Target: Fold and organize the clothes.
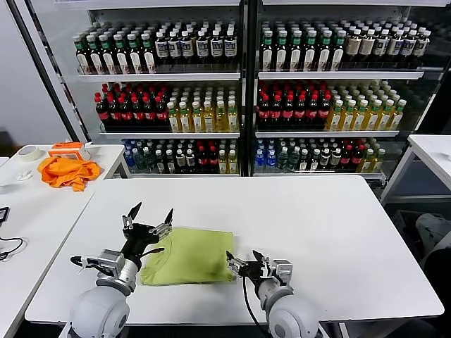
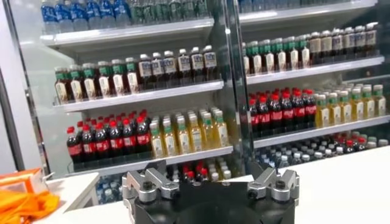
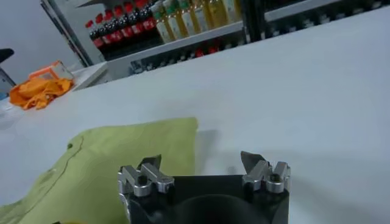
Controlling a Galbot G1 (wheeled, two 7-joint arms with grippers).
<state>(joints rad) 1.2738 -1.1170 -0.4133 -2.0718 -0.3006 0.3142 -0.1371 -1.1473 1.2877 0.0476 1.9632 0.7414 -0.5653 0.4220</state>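
Head view first: the lime T-shirt lies folded into a flat rectangle on the white tabletop, close to the near edge and left of centre. The left end effector sits at the shirt's left edge with its fingers pointing up and spread wide, nothing between them. The right end effector is low at the shirt's near right corner, fingers spread wide too and empty; whether a tip touches the cloth, I can't tell. Behind the tabletop stands a glass-fronted cooler packed with rows of bottles. Off to the left, on a second table, there's an orange cloth heap with an orange-and-white box just behind it and a roll of tape nearby.

Left wrist view now: the left end effector looks straight at the cooler shelves, jaws well apart, nothing in them. The orange cloth heap peeks in at one corner.

Right wrist view: the right end effector hovers just over the tabletop, jaws wide and empty. One finger is over the T-shirt's edge, the other over bare white surface. The T-shirt spreads flat, with a curved seam showing. Far back, the orange cloth heap.
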